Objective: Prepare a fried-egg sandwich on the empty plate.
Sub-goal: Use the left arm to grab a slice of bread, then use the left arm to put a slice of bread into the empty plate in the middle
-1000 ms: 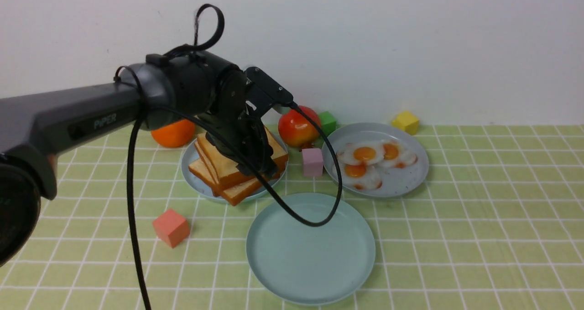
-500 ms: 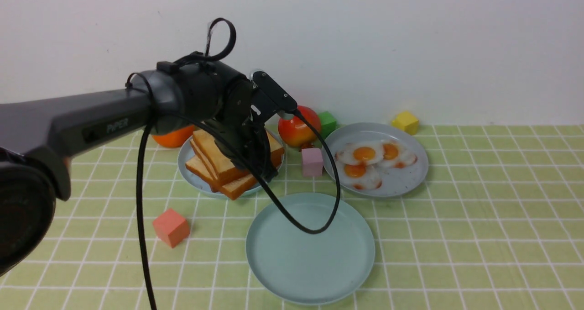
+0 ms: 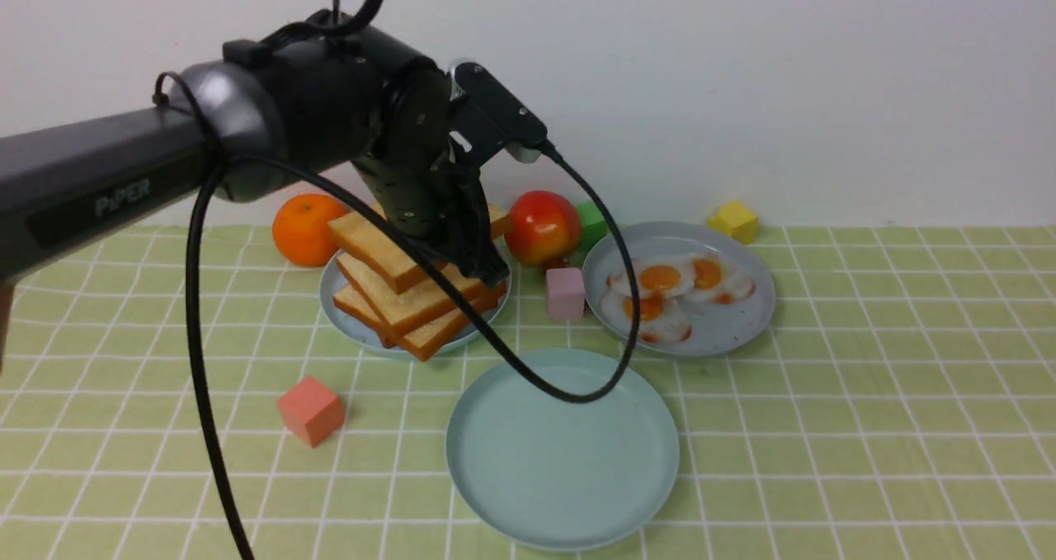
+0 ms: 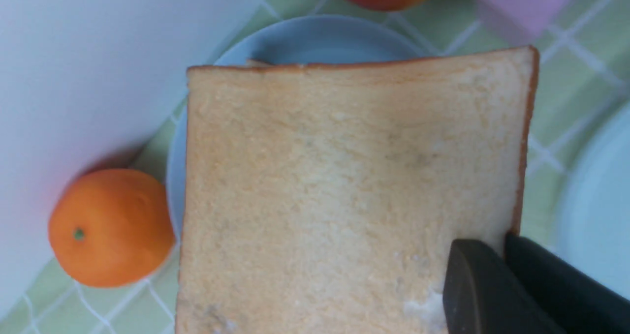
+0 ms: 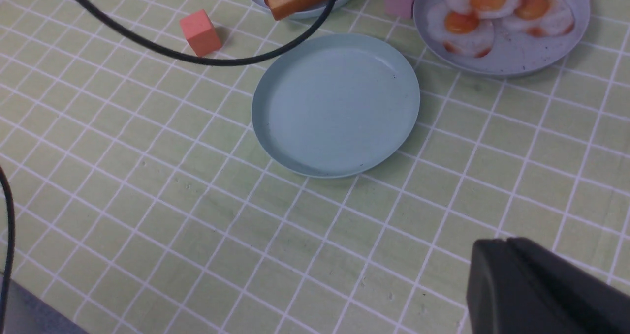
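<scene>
Progress on the bench (image 3: pixel 866 428) is slight: the empty plate (image 3: pixel 561 453), front and centre before the two greyer plates, carries nothing yet. Behind it to the left, above the toast stack (image 3: pixel 412 317), the top slice (image 4: pixel 344 186) hangs tilted, pinched at one edge in the left claw (image 4: pixel 502 265). The eggs (image 3: pixel 672 292) lie untouched on their own plate. The right claw (image 5: pixel 531 285) shows only a dark corner, but it is nearly closed. Slice, egg and second slice all remain to be placed.

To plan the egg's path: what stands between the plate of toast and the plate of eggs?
A pink block stands between the toast plate and the egg plate, an apple behind it; the front view shows this.
</scene>
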